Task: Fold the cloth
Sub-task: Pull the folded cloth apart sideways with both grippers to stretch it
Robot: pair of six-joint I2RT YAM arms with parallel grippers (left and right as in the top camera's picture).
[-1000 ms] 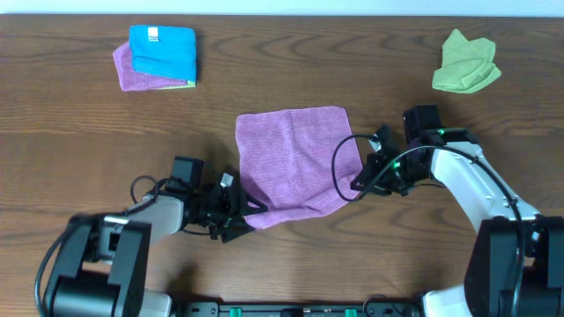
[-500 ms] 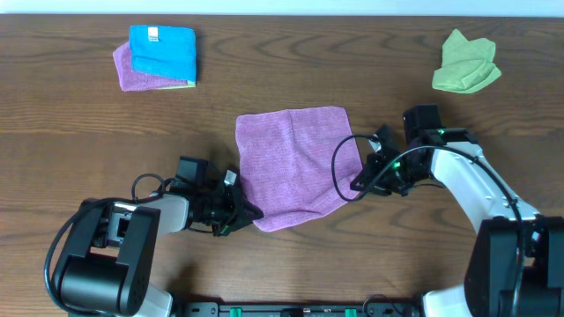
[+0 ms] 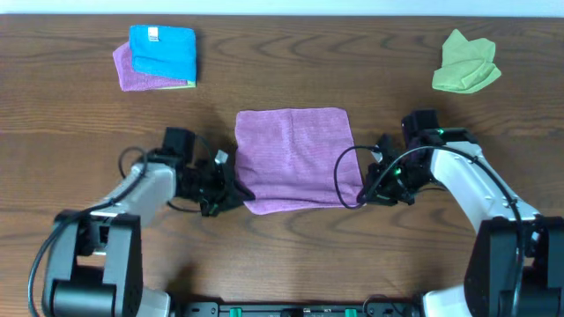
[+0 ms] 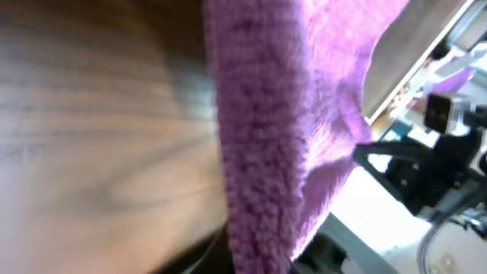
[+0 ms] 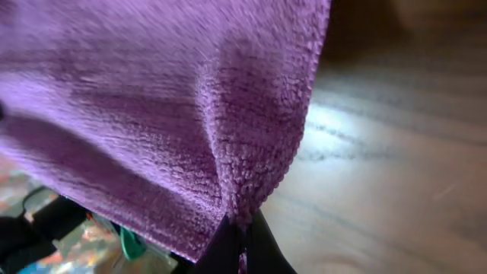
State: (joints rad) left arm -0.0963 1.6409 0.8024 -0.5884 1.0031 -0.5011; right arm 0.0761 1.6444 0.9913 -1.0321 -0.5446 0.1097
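Purple cloth (image 3: 295,158) mid-frame, mostly flat on worktop (image 3: 70,132), fuzzy weave, near edge lifted. Left fingers (image 3: 226,181) pinch its lower-left corner; right fingers (image 3: 365,187) pinch the lower-right. Upper left: folded blue cloth (image 3: 163,51) atop mauve cloth (image 3: 123,72), white tag (image 3: 153,35) unreadable. Upper right: crumpled green cloth (image 3: 465,63).

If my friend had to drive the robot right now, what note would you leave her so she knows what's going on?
The left claw is shut on the purple cloth at its near left corner.
The right claw is shut on its near right corner.
The cloth is mid-table, far edge flat, near edge raised.
Done: both near corners gripped and lifted.
Left: bring the near edge over to the far edge, lay it down, let go.
Not in play: blue cloth and green cloth at the far corners.
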